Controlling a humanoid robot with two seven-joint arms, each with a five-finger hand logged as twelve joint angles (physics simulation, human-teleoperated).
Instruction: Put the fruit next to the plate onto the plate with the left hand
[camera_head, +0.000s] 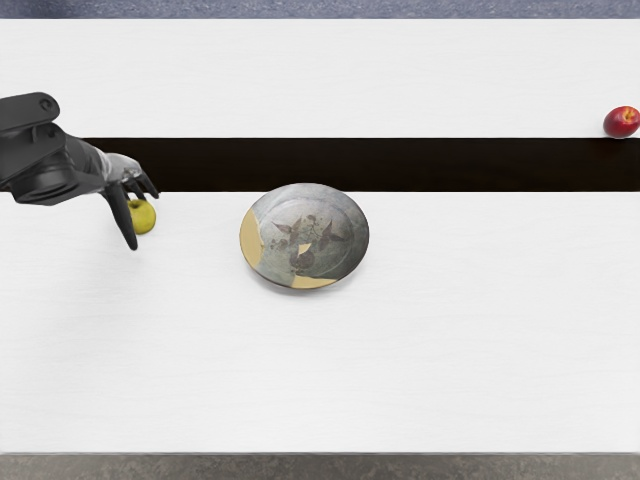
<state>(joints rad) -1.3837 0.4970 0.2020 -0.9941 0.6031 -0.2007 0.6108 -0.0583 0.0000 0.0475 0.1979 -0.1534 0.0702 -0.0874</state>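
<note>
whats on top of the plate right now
Nothing lies on the plate; only its painted pattern shows, and nothing covers it. The yellow fruit sits on the table to its left, its edge partly hidden by the left hand.

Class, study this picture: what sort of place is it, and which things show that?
Likely a simulated robot test bench: a plain white table, a robot's left hand beside a yellow-green fruit, and a lone decorated plate.
</note>
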